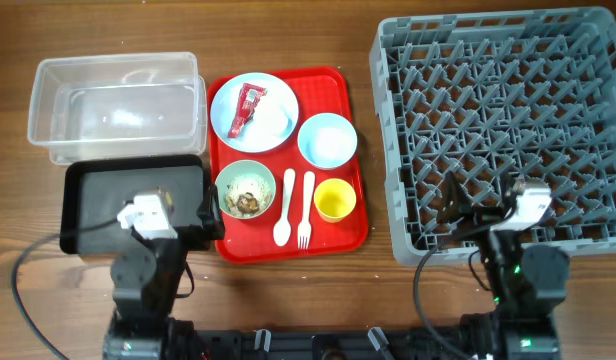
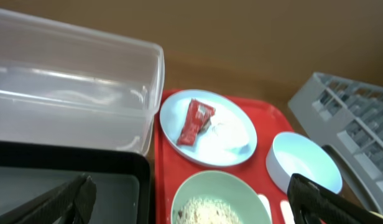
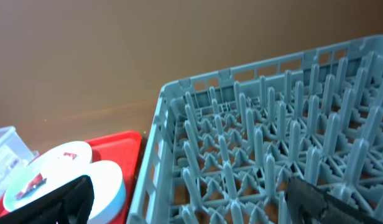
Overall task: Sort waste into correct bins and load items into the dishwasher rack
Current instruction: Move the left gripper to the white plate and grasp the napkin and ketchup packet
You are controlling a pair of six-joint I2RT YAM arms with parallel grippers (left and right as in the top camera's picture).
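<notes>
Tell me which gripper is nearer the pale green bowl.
Left. The left gripper hovers just beside the pale green bowl, over the black tray; the right gripper is far off over the dishwasher rack.

Robot lab tabletop — wooden table (image 1: 288, 35), dishwasher rack (image 1: 508, 120)

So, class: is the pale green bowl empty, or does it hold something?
Not empty: the pale green bowl holds brownish scraps and whitish crumbs, visible overhead and from the left wrist.
</notes>
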